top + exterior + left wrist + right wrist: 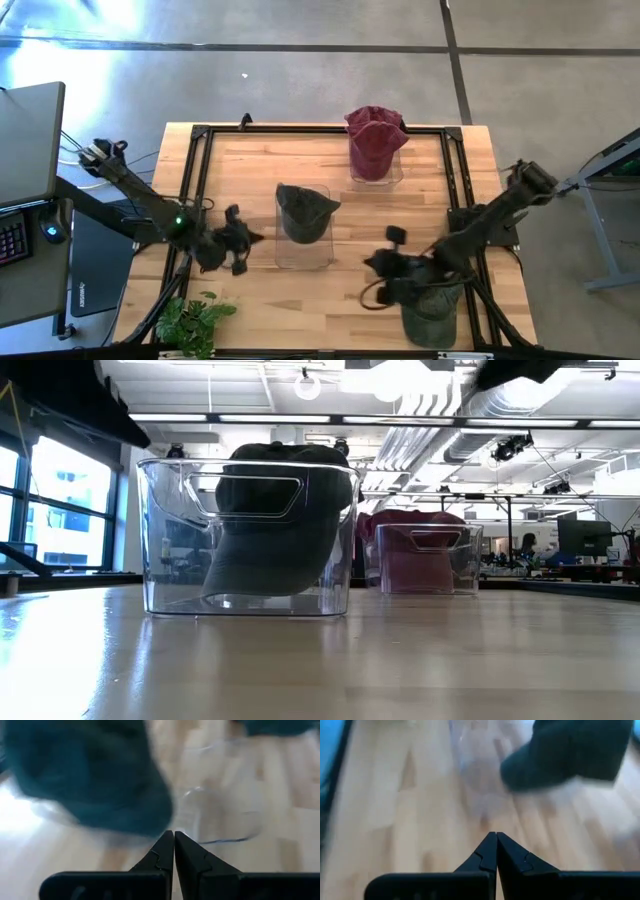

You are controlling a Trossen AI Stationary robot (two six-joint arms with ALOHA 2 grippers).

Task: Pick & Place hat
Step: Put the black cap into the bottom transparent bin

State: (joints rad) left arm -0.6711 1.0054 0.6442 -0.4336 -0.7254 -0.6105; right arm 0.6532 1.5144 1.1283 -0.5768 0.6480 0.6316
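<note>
Three hats sit on the wooden table, two of them in clear bins. A dark green hat [305,212] [262,525] fills the middle bin [303,255]. A maroon hat [375,140] [415,555] sits in the far bin. An olive hat [432,312] lies near the table's near right corner, partly under the right arm. My left gripper [255,238] [173,840] is shut, just left of the middle bin. My right gripper [372,263] [496,840] is shut, between the middle bin and the olive hat. In the wrist views the dark hat [90,775] [567,752] lies ahead of the fingers.
A black frame [200,135] runs along the table's edges. A small green plant [190,320] stands at the near left corner. A desk with a keyboard [12,235] lies off the table's left side. Bare wood [270,300] shows near the front edge.
</note>
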